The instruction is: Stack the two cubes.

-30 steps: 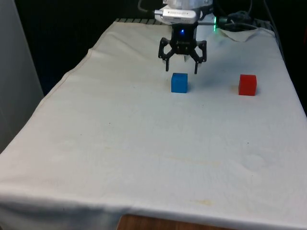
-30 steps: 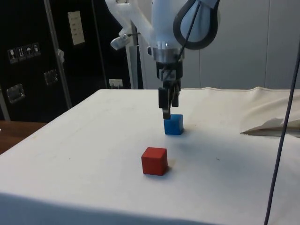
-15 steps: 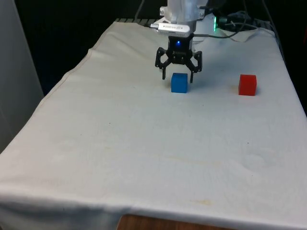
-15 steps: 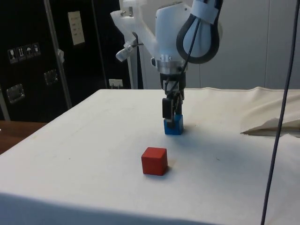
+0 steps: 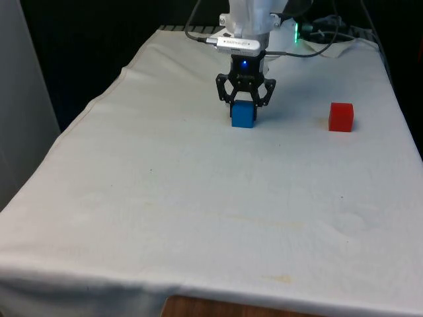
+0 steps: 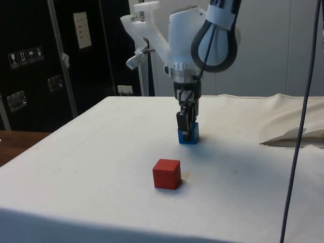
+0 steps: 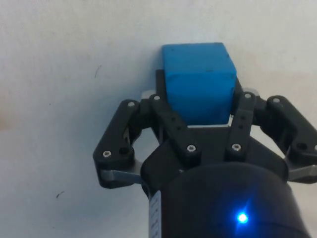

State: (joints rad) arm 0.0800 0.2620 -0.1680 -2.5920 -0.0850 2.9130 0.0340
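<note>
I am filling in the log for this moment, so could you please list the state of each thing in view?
Gripper: shut on the blue cube, low at the table.
Blue cube: upright on the cloth, held between the fingers.
Red cube: upright on the cloth, free, apart from the blue cube, nothing on top.

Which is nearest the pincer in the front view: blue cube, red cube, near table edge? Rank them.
1. blue cube: between the fingers of the pincer.
2. red cube: off to the front view's right, apart on the cloth.
3. near table edge: farthest, at the picture's bottom.
</note>
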